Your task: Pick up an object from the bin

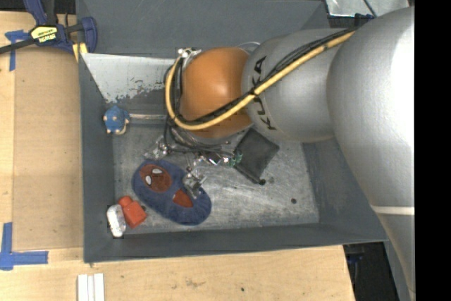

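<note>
7 o'clock of bin (211, 236): small red-and-white plastic piece (125, 213). Next to it, blue fabric slipper (173, 195), soft, oval, red patches. Jaws at its 1 o'clock edge; open or closed, cannot tell. Suggest pinching the padded rim. Farther: black block (255, 155), 3 o'clock.
</note>
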